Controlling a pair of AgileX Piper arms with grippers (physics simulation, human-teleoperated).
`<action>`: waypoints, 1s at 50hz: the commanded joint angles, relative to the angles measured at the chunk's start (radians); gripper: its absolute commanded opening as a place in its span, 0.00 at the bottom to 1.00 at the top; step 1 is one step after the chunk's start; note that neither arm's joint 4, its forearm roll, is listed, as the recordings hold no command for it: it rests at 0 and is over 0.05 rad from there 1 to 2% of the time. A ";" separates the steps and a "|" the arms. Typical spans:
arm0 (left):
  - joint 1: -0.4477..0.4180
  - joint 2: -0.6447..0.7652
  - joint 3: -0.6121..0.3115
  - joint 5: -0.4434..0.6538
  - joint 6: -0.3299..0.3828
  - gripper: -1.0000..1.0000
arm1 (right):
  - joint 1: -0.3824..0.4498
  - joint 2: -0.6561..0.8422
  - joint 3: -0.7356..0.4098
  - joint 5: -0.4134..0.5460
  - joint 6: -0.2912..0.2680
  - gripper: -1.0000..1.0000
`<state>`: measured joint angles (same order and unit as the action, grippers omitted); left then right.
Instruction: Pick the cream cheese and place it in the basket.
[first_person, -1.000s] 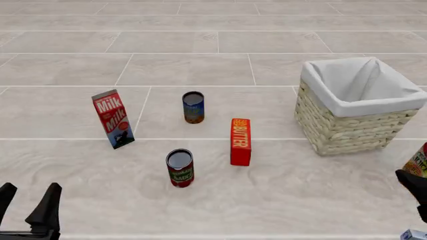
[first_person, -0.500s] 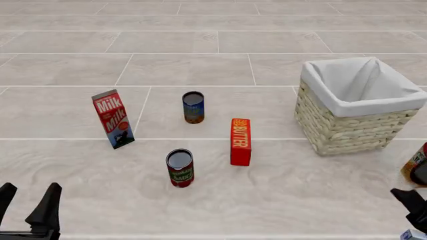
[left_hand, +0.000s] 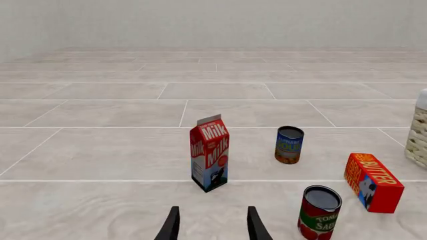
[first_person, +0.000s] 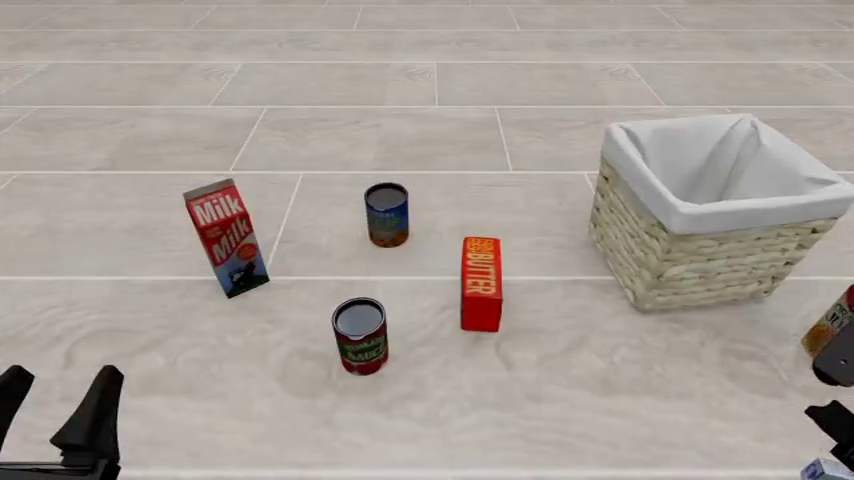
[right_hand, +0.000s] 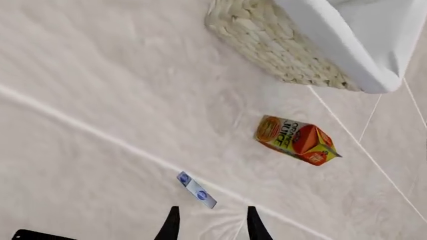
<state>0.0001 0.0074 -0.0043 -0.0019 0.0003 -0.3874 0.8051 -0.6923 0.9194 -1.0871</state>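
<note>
The cream cheese (right_hand: 197, 190), a small flat pale blue-and-white box, lies on the floor just ahead of my right gripper (right_hand: 211, 220). The gripper is open, hovers above the box and does not touch it. In the front view only a corner of the cream cheese (first_person: 827, 468) shows at the bottom right edge, under the right gripper (first_person: 838, 420). The wicker basket (first_person: 694, 250) with its white lining stands at the right, beyond them. My left gripper (first_person: 60, 388) rests open at the bottom left, with nothing between its fingers (left_hand: 257, 227).
An orange juice carton (right_hand: 293, 140) lies between the cream cheese and the basket (right_hand: 267, 45). A milk carton (first_person: 224, 238), a blue can (first_person: 387, 214), a red butter box (first_person: 481, 283) and a tomato can (first_person: 360, 336) stand in the middle.
In the front view the right gripper has dropped toward the near right corner, uncovering more of the orange juice carton. The left arm has not moved.
</note>
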 joint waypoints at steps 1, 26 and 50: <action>0.000 0.000 0.000 0.000 0.000 1.00 | -0.078 0.035 -0.010 0.004 -0.093 1.00; 0.000 0.000 0.000 0.000 0.000 1.00 | -0.224 0.167 0.134 -0.217 -0.304 1.00; 0.000 0.000 0.000 0.000 0.000 1.00 | -0.295 0.312 0.208 -0.407 -0.385 1.00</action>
<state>0.0001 0.0074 -0.0043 -0.0019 0.0002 -0.6432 1.0695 -0.5171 0.5865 -1.4241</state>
